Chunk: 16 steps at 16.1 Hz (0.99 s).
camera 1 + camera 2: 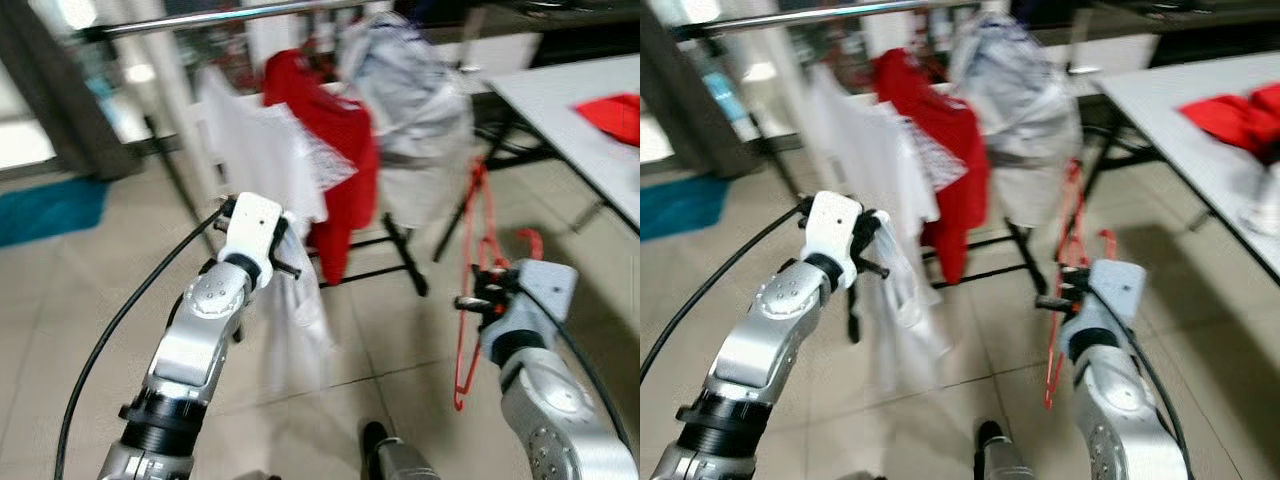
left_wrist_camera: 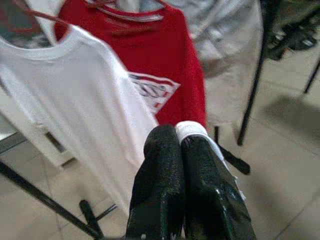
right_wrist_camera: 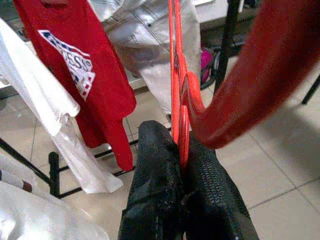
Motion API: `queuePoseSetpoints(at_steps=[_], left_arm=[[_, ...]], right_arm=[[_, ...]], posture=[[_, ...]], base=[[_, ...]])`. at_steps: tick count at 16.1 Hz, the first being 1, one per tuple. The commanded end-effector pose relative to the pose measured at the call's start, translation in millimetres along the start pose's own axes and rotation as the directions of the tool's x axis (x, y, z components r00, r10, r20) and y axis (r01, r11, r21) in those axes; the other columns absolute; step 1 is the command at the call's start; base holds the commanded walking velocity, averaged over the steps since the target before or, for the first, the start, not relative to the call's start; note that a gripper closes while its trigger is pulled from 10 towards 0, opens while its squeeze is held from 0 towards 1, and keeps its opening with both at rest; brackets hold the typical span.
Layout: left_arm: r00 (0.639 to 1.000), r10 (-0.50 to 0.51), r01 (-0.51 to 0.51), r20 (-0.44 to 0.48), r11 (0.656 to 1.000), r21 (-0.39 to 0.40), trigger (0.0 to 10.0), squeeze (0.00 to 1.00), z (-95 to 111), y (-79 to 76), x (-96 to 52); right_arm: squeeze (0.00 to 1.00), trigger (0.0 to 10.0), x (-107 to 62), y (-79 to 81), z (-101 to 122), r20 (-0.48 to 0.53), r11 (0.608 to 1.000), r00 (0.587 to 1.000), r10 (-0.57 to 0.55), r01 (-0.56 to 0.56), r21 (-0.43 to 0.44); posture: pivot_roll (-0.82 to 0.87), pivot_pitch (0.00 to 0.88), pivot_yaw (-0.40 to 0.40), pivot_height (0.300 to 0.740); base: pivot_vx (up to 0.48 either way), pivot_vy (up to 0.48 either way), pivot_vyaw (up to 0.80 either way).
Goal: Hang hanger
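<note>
My right gripper [image 1: 478, 292] is shut on a thin red plastic hanger [image 1: 470, 330] that dangles beside it, its hook [image 1: 530, 240] near the wrist. In the right wrist view the hanger [image 3: 179, 85] runs up from between the black fingers [image 3: 155, 170]. My left gripper [image 1: 285, 250] is shut on white cloth [image 1: 295, 320] that hangs down from it; a white edge [image 2: 192, 131] peeks out past the fingertips [image 2: 165, 150]. Ahead stands a clothes rack with a metal rail [image 1: 230, 15] carrying a white T-shirt [image 1: 255, 150], a red T-shirt [image 1: 335, 150] and a grey garment [image 1: 415, 110].
A white table [image 1: 590, 120] with red cloth [image 1: 615, 112] stands at the right, on black legs. The rack's black feet [image 1: 400, 250] cross the tiled floor ahead. A teal mat [image 1: 50, 205] lies at far left. A black cable [image 1: 120, 320] loops beside my left arm.
</note>
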State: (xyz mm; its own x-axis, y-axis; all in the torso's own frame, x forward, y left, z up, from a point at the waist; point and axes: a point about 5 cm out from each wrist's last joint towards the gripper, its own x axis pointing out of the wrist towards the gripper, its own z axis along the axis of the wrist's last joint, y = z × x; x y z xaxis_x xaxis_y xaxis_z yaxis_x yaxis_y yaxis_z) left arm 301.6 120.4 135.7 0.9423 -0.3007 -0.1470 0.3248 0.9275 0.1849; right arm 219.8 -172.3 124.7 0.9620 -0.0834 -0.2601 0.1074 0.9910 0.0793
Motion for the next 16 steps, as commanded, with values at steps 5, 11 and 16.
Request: queuePoseSetpoints(at_steps=[5, 11, 16], left_arm=[[0.999, -0.021, 0.021, 0.033, 1.000, -0.022, 10.0, 0.00, 11.1, -3.4, 6.4], [0.998, -0.031, 0.033, 0.053, 0.999, -0.039, 10.0, 0.00, 19.7, 1.9, 15.2], [1.000, -0.025, 0.026, 0.019, 0.997, -0.067, 10.0, 0.00, 8.6, 4.5, 6.3]], right_arm=[[0.00, 10.0, -0.2, 10.4, 5.8, 0.038, 0.998, 0.999, 0.030, -0.033, 0.060], [0.00, 10.0, 2.5, 6.1, 9.3, 0.031, 0.997, 0.999, -0.010, 0.008, 0.074], [0.00, 10.0, -0.7, 1.7, 7.4, 0.032, 0.999, 0.999, -0.025, 0.024, 0.048]], posture=[[-0.04, 0.080, 0.105, 0.740], [-0.05, 0.080, 0.097, 0.740], [-0.05, 0.085, 0.091, 0.740]], base=[[0.000, 0.000, -0.80], [0.000, 0.000, -0.80], [0.000, 0.000, -0.80]])
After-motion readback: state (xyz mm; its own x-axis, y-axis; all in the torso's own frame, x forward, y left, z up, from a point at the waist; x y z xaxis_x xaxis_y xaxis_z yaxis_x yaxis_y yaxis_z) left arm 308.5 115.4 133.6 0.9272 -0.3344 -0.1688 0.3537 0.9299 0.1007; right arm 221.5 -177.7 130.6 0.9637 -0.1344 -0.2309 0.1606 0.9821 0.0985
